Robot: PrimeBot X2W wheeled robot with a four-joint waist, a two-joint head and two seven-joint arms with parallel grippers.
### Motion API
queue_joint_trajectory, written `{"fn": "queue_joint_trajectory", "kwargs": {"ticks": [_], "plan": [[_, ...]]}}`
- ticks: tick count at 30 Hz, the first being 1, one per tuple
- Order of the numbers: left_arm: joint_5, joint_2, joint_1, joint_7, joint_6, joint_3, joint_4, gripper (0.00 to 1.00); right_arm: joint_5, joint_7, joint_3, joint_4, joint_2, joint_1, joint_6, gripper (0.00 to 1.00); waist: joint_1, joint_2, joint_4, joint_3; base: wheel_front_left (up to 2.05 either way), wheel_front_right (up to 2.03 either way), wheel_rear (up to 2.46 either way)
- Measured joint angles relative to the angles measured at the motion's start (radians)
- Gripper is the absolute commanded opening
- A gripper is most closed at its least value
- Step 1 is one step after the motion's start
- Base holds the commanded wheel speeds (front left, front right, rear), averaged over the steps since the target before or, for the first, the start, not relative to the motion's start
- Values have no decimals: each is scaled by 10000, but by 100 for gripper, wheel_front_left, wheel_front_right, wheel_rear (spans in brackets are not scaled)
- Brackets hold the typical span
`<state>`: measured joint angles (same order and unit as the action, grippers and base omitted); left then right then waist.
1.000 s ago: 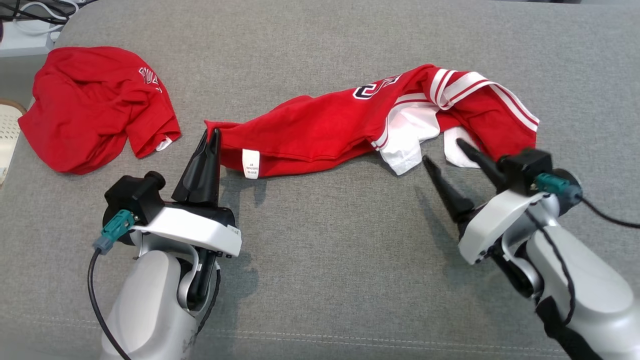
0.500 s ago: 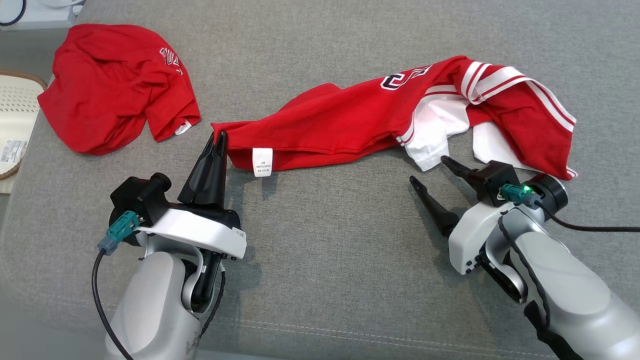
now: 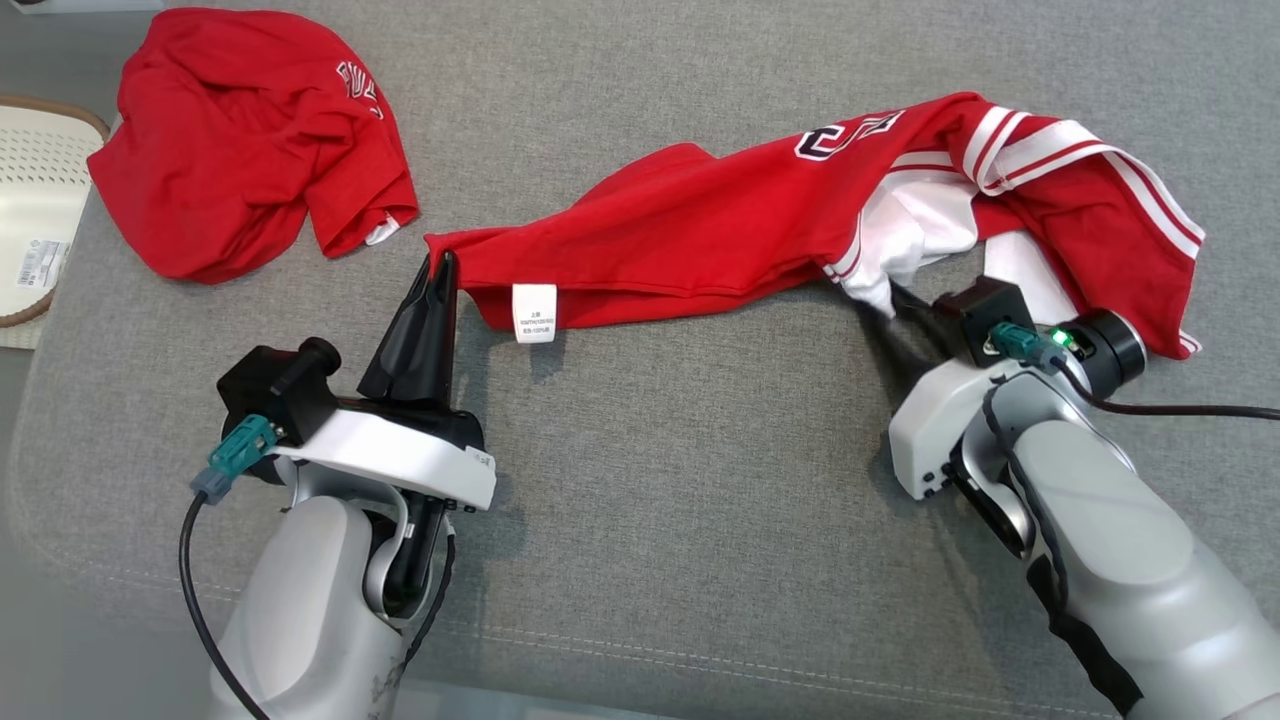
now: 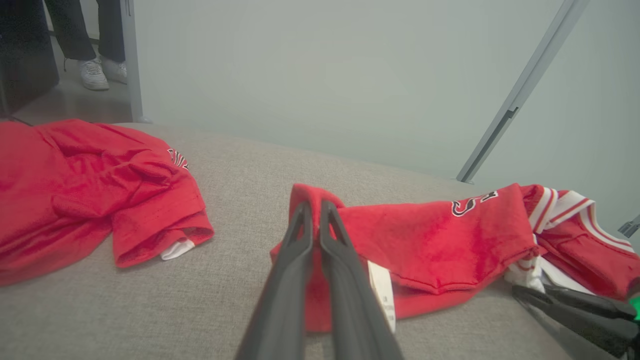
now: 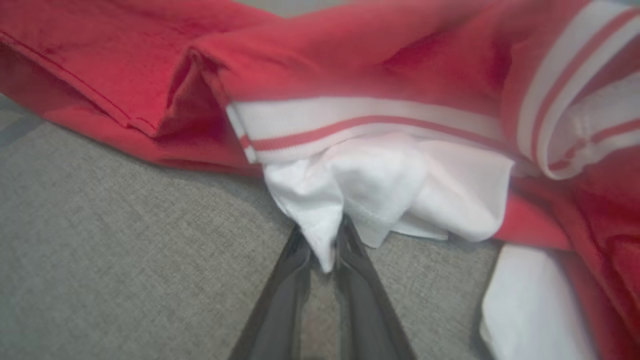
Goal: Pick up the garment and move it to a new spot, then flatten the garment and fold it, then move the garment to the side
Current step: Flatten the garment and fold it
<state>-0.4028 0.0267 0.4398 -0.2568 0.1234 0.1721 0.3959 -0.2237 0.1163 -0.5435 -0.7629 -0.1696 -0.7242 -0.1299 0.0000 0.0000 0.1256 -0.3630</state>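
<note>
Red jersey point(image 3: 700, 230), white-trimmed, lies strung out across the middle of the grey cushion point(image 3: 680, 480). Its red corner by the care label is pinched tight in the left gripper point(image 3: 440, 262). The right gripper point(image 5: 322, 235) is closing on a white fold at the other end, plain in the right wrist view, murky from the head. A second red shirt point(image 3: 240, 140) lies apart at far left, beside a white basket point(image 3: 35, 200). The left wrist view adds a pale wall point(image 4: 325, 75) and a person's white shoes point(image 4: 100, 75).

Left jaws tight together, right jaws seemingly almost closed
</note>
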Motion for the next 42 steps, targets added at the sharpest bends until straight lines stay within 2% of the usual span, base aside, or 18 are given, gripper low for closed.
{"fn": "queue_joint_trajectory", "kwargs": {"ticks": [6, 10, 13, 17, 21, 26, 27, 28, 29, 31, 34, 40, 42], "plan": [[40, 0, 2, 0, 0, -142, 13, 0, 150, 518, 474, 347, 52, -65, 0, 0, 0, 0, -260, 65, 0, 0, 0], [134, 4, -5, 2, 0, -307, 61, 0, 188, 738, 1032, 1559, -376, -34, -6, 0, 0, 0, -582, 240, 0, 0, 0], [353, 0, -12, 0, 0, -397, 86, 0, 226, 771, 1383, 2932, -859, 153, -6, 0, 0, 0, -877, 402, 0, 0, 0], [435, 2, -56, 0, 2, -487, 134, 0, 215, 142, 1411, 5120, -1429, 897, -6, 0, 0, 0, -1279, 618, 0, 0, 0], [495, 4, -100, 2, 0, -541, 186, 0, -293, -974, 757, 7066, -1954, 1875, -12, 0, 0, 0, -1603, 783, 0, 0, 0], [523, 0, -100, 0, 0, -535, 259, 0, -1492, -2460, -525, 7875, -2341, 2894, -10, 0, 0, 0, -1683, 772, 0, 0, 0], [525, 6, -99, 2, 0, -533, 284, 0, -1795, -2823, -848, 7835, -2383, 3036, -10, 31, 0, 0, -1666, 745, 0, 0, 0], [541, 8, -98, 0, 0, -537, 305, 0, -2123, -3074, -1131, 7756, -2412, 3153, -10, 84, 0, 0, -1646, 712, 0, 0, 0], [581, 6, -97, 0, 0, -539, 332, 0, -2410, -3246, -1335, 7662, -2412, 3249, -10, 100, 0, 0, -1621, 683, 0, 0, 0], [596, 8, -88, 2, 0, -539, 353, 0, -2872, -3448, -1605, 7520, -2458, 3297, -10, 100, 0, 0, -1560, 609, 0, 0, 0], [677, 15, -81, 2, 0, -585, 385, 0, -3419, -3285, -1390, 7551, -2508, 3293, -10, 100, 0, 0, -1497, 530, 0, 0, 0], [740, 44, -77, 2, 0, -654, 405, 0, -3565, -2460, 587, 7678, -3033, 3517, -8, 100, 0, 0, -1568, 618, 0, 0, 0], [869, 46, -77, 2, 2, -646, 403, 0, -3568, -2286, 1020, 7649, -3022, 3837, -8, 100, 0, 0, -1608, 688, 0, 0, 0]]}}
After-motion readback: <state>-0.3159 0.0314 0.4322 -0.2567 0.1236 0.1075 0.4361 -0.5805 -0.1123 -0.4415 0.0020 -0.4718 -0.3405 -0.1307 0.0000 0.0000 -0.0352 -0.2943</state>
